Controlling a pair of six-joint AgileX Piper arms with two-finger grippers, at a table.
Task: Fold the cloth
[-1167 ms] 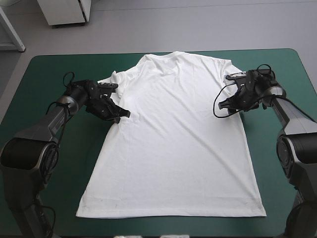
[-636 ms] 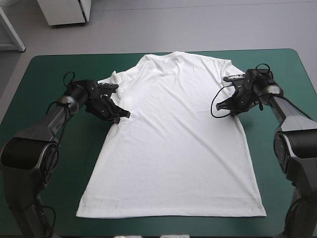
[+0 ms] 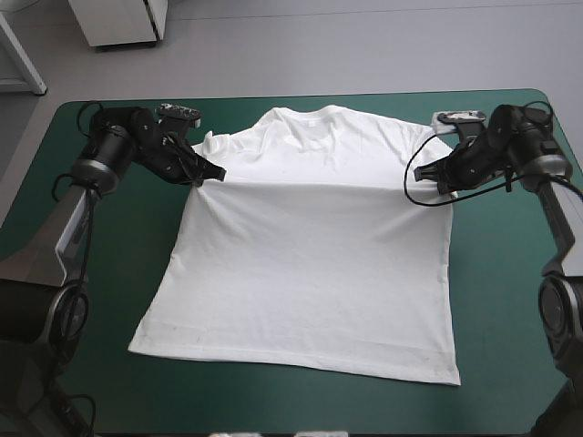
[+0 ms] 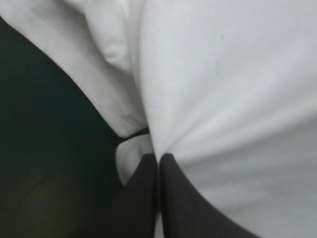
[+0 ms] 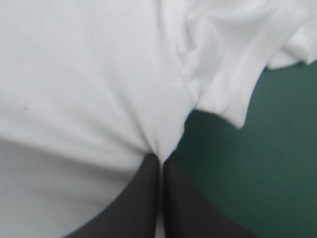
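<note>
The white T-shirt (image 3: 305, 264) lies on the teal-green table, hem toward the near edge, collar toward the far edge. My left gripper (image 3: 215, 173) is shut on the T-shirt at its left side, just below the sleeve. At the right side, under the other sleeve, my right gripper (image 3: 421, 185) is shut on the T-shirt too. Both pinched points are lifted, and a taut ridge of cloth runs between them. In the left wrist view the left gripper (image 4: 158, 157) pinches the T-shirt (image 4: 228, 84). The right wrist view shows the right gripper (image 5: 160, 159) pinching the T-shirt (image 5: 84, 74).
Bare teal-green cover (image 3: 510, 300) lies to the right of the shirt, and more shows on the left and along the near edge. The sleeves and collar rest close to the table's far edge (image 3: 301, 95).
The right gripper has shut on the shirt's right side. Both arms have since risen and drawn toward the far edge, pulling the shirt's middle up and its hem away from the near edge.
</note>
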